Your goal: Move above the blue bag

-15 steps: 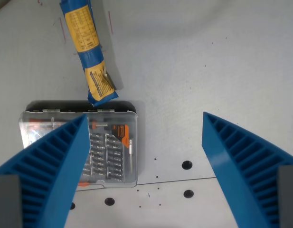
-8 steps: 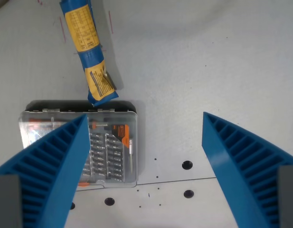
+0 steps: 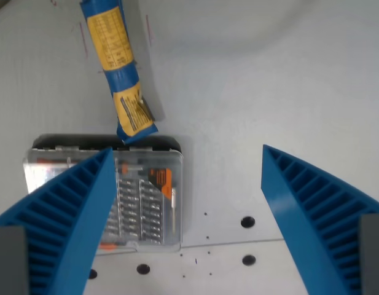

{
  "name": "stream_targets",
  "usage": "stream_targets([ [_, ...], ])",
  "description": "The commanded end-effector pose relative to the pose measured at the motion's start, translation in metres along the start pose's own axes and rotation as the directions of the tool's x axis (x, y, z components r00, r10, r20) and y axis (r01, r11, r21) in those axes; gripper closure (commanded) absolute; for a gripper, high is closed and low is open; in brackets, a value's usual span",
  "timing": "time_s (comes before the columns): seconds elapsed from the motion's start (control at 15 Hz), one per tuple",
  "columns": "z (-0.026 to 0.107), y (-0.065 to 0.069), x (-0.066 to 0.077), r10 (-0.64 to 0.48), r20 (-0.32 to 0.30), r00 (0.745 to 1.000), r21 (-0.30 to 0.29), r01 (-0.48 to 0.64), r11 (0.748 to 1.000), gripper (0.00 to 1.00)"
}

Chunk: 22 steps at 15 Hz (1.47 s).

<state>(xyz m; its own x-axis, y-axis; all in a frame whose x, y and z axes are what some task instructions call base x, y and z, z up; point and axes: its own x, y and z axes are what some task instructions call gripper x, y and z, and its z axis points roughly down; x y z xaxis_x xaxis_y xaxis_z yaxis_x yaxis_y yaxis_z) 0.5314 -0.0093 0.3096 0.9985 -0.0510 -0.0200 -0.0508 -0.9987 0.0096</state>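
The blue bag [image 3: 118,70], a long blue packet with yellow labels, lies on the white table at the wrist view's upper left, its top end cut off by the frame edge. My gripper [image 3: 186,163] is open and empty; its two blue ribbed fingers [image 3: 72,215] rise from the bottom corners. The bag lies up and to the left of the gap between the fingers. Its lower end touches or overlaps the top edge of a bit case.
A clear plastic screwdriver-bit case [image 3: 109,193] with orange parts lies below the bag, partly behind the left finger. The white table [image 3: 250,92] has a few dark holes [image 3: 247,222] and a thin seam near the bottom.
The whole scene has shifted slightly right and down, so the camera has moved a little up and left. The bag and case have not moved on the table. The gripper stays open.
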Motion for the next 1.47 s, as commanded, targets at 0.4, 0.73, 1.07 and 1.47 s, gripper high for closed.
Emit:
stream_targets([
  [0.4,0.035,-0.015,0.003,-0.062,-0.076,0.995,-0.034,0.060,0.998,0.00],
  [0.73,0.060,-0.026,0.006,-0.088,-0.084,0.993,-0.052,0.084,0.995,0.00],
  [1.07,0.085,-0.038,0.010,-0.107,-0.082,0.991,-0.070,0.101,0.992,0.00],
  [1.47,0.116,-0.051,0.017,-0.120,-0.069,0.990,-0.089,0.114,0.989,0.00],
])
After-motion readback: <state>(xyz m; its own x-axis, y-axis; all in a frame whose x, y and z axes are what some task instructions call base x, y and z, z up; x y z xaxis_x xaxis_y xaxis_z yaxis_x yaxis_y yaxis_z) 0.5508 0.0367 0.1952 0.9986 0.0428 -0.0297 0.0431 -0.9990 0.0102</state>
